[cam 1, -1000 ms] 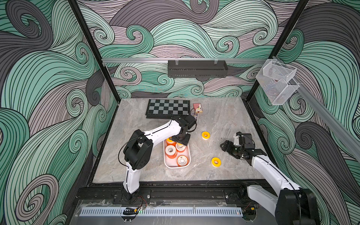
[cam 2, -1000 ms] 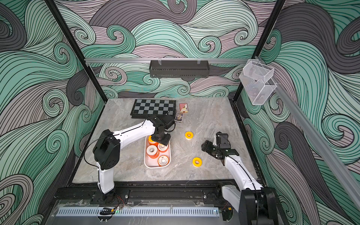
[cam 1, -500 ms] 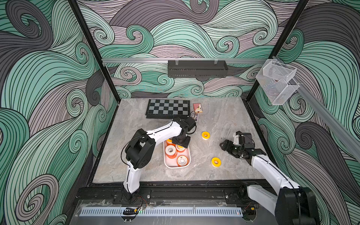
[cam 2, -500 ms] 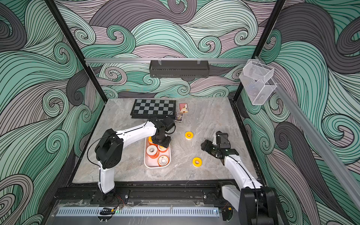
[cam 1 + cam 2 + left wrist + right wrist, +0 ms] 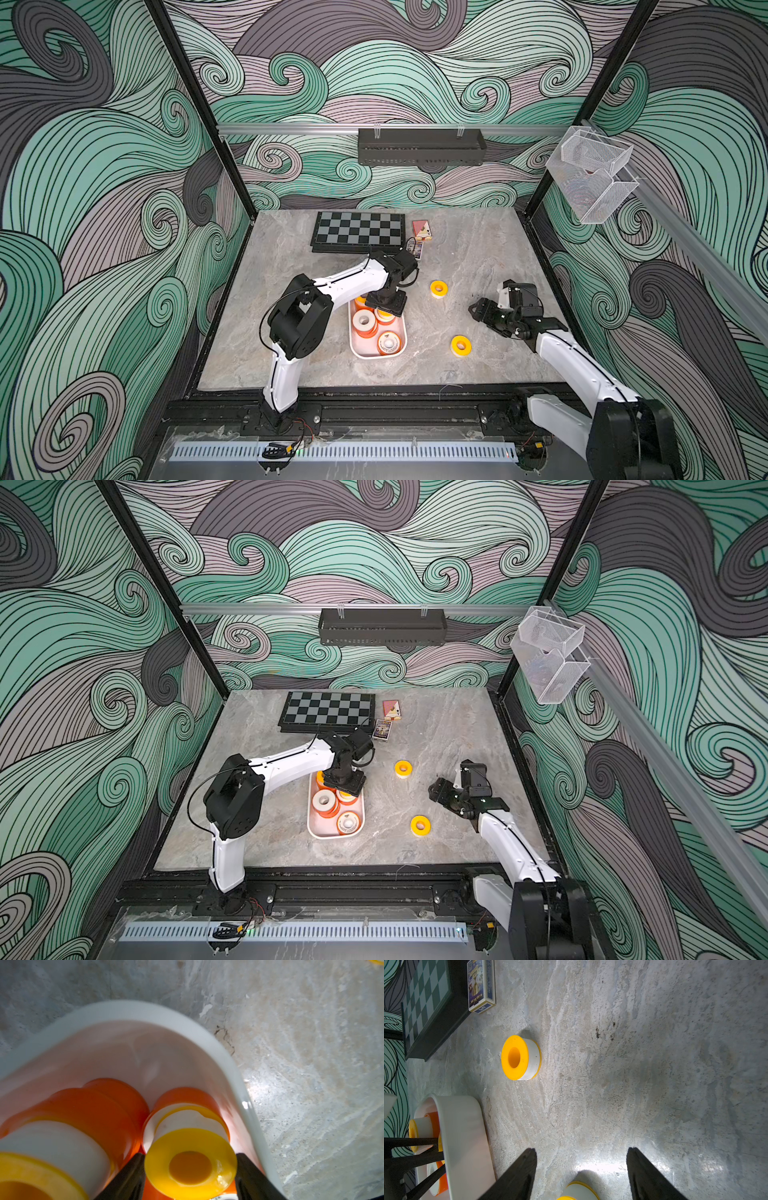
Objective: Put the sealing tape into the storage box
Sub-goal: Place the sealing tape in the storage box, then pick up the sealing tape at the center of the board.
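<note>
Left fingers [image 5: 133, 1172]: down inside the far end of the box [image 5: 374, 356], one on each side of a yellow roll [image 5: 190, 1164]. Both tips sit right at its rim. I cannot tell whether they pinch it or stand just off it.
Yellow roll: flat face up, stacked on one of the orange spools [image 5: 187, 1095], close to the box's rounded end wall.
Second roll [image 5: 41, 1167]: yellow-capped, standing beside the first, also on top of the spools.
Box contents: in both top views I see two white-faced spools clear of the arm, and more orange under the wrist.
Right fingers [image 5: 519, 1174]: spread wide, nothing between the tips, hovering over the counter [image 5: 478, 249] on the right side.
Near roll [image 5: 460, 345]: yellow, flat on the counter outside the box, between the box and the right arm. In the right wrist view its top shows low between the fingers, not gripped.
Far roll [image 5: 439, 288]: yellow, flat on the counter, right of the box's far end and apart from it.
Back of counter: chessboard [image 5: 357, 230], with two card packs [image 5: 422, 229] just beside its right end.
</note>
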Tool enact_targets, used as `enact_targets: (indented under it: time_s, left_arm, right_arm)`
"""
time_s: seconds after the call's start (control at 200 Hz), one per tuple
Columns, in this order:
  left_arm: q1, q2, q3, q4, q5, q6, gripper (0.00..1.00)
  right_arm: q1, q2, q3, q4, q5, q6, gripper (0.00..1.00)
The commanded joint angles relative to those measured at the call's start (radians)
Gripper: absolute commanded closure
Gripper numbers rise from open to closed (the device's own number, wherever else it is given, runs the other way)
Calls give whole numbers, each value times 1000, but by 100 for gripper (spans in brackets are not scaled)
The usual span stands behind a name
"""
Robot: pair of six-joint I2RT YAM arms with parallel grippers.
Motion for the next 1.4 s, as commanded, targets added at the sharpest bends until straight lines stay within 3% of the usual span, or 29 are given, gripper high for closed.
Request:
enact_targets:
  time_s: [0.0,0.195,0.3,0.455,0.66,0.8,0.961,1.391]
  left_arm:
    - [2,-71,42,-43,-4,-16,29]
    - [-61,-164,183,-176,-68,-20,29]
    - [-103,-270,188,-230,-119,-14,29]
    - [-109,-509,36,-235,-202,-18,29]
    - [-107,-901,-280,-86,-184,0,23]
    - [-101,-1070,-396,-47,-194,0,21]
    - [-98,-1146,-480,-11,-191,-20,20]
    - [-88,-1181,-510,-18,-182,-18,20]
  right_arm:
    - [-4,3,-8,7,-28,-5,28]
    - [61,96,108,-144,64,-83,28]
    - [132,131,161,-233,122,-122,27]
    - [228,152,151,-269,166,-103,25]
    - [299,172,181,-333,165,-90,25]
    - [385,196,178,-365,211,-48,25]
    - [432,221,180,-383,196,-30,24]
    - [541,297,184,-417,299,28,28]
